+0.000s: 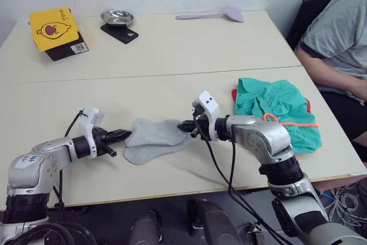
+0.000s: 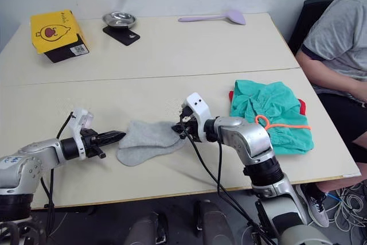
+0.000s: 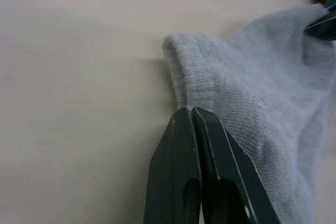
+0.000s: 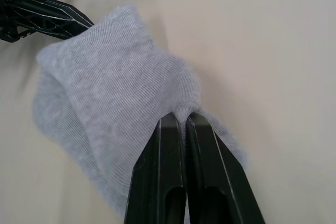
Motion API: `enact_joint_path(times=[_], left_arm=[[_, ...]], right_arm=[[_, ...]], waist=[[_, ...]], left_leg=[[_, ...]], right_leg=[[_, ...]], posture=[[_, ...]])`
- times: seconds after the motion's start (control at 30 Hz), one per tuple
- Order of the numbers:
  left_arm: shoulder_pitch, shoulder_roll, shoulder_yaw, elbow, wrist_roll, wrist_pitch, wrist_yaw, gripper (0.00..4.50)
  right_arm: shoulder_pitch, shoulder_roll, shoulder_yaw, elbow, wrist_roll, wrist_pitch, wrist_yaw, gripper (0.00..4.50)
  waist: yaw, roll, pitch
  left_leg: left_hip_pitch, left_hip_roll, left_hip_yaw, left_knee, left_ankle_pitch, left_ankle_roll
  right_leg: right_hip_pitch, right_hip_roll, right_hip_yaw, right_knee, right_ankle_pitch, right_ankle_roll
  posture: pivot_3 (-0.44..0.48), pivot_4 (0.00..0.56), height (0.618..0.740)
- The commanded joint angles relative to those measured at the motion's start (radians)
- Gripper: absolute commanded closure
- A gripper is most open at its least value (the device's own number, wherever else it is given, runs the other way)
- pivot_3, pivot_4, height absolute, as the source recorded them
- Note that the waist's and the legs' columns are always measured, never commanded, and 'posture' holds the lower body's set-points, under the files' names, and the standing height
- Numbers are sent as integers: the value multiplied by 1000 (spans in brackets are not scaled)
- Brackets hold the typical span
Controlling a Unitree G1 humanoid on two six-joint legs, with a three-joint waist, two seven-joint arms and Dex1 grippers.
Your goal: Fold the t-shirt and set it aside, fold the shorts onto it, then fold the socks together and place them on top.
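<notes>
Pale cream tables [image 1: 172, 50] stand edge to edge before a light wall, and the near one carries the clothing. Between the two sets of black fingers lie the socks [image 1: 153, 140], light grey knit, one overlapping the other and stretched along the line from tip to tip. The left gripper [image 1: 122, 135] points at the end of the socks nearest it; its fingers [image 3: 194, 171] are pressed together, and in the left wrist view their tips touch the ribbed cuff edge, though whether any cloth is caught between them cannot be told. The right gripper [image 1: 184, 125] meets the opposite end of the socks, and in the right wrist view its fingers [image 4: 173, 171] pinch a small bunch of the grey knit between their tips, the fabric puckering just ahead of them.

Behind the right gripper, past its wrist and well apart from the fingertips, the shorts [image 1: 275, 110] lie in a teal-green heap with an orange drawstring [image 1: 287, 122] looping over them. The t-shirt [image 2: 301, 106] sits under them, showing as thin red edges at both sides of the pile.

On the far table, well beyond both grippers, rest a yellow box [image 1: 53, 28], a small metal bowl [image 1: 117, 16] on a dark pad, and a lilac spoon [image 1: 212, 14]. A person in a grey shirt [image 1: 335, 38] sits at the table's end beside the shorts.
</notes>
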Motion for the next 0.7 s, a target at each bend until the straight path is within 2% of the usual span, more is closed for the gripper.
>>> enact_joint_path(times=[0.03,0.27,0.5,0.7], left_arm=[[32,6,94,-99,-75,25,6,4500],[144,1,164,-277,-187,133,67,4500],[248,-87,196,-407,-280,198,212,4500],[329,-99,156,-428,-240,147,237,4500]], right_arm=[[-53,-11,-58,-19,57,18,38,4455],[-104,-81,-31,43,51,27,100,4455],[-145,-122,3,107,46,49,158,4455],[-137,-112,26,118,36,61,160,4455]], waist=[[1,0,0],[2,0,0],[1,0,0],[1,1,0]], left_leg=[[0,0,0,0,0,0],[0,0,0,0,0,1],[1,0,0,0,0,1],[1,0,-1,0,0,1]], right_leg=[[0,0,0,0,0,0],[0,0,0,0,0,0],[1,0,0,0,0,0],[0,1,0,0,0,0]], posture=[[0,150,740],[0,150,740],[0,150,740],[0,150,740]])
